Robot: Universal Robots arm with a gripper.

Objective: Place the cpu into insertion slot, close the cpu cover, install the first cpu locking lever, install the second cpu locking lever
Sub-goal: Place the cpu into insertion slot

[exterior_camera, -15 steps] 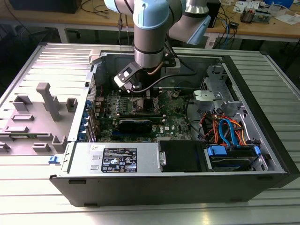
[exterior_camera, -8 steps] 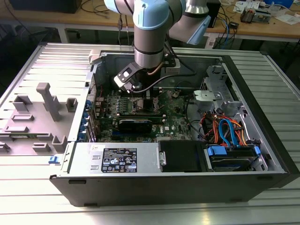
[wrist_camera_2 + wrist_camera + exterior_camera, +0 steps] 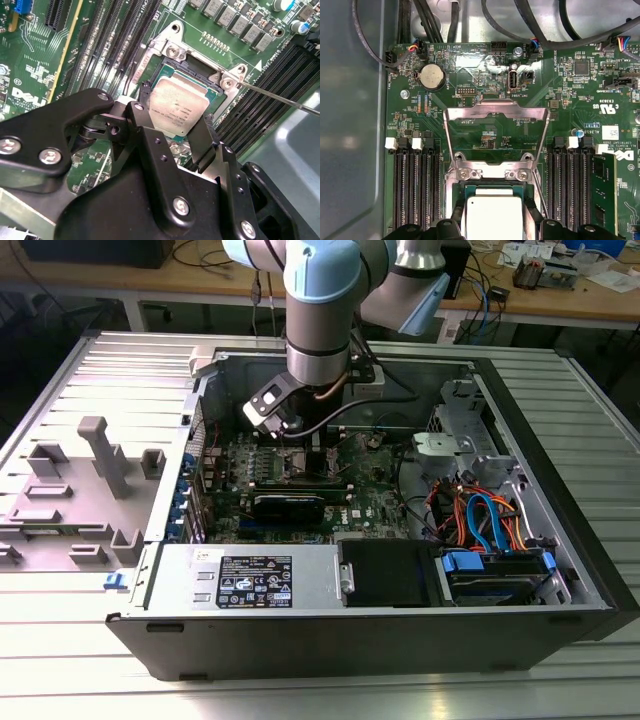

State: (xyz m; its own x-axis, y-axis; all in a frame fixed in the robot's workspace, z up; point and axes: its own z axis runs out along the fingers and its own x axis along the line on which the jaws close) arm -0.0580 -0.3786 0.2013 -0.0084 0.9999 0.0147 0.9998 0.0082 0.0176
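cpu: the cpu (image 3: 180,102) is held silver-grey top up and level inside the dark frame of the insertion slot (image 3: 196,65); whether it is fully seated cannot be told.
hand: the hand (image 3: 176,111) is closed on the cpu, with one black finger pressed to each of two opposite edges; the cpu lies directly between the fingertips.
axis: the cpu is judged near square; its gripped edges run parallel to the memory slots (image 3: 415,185), and its free edges face the hinge and the hand's body.
cpu cover: the cpu cover (image 3: 495,106) is seen standing open past the hinge screws, clear of the slot.
locking lever: a thin rod, the locking lever (image 3: 280,97), is seen released and angled out to one side.
room: memory slots are packed close on both flanks; open space is found only straight above.
arm: the arm (image 3: 318,310) is reached down into the open computer case (image 3: 400,630), which lies on the desk (image 3: 590,390).
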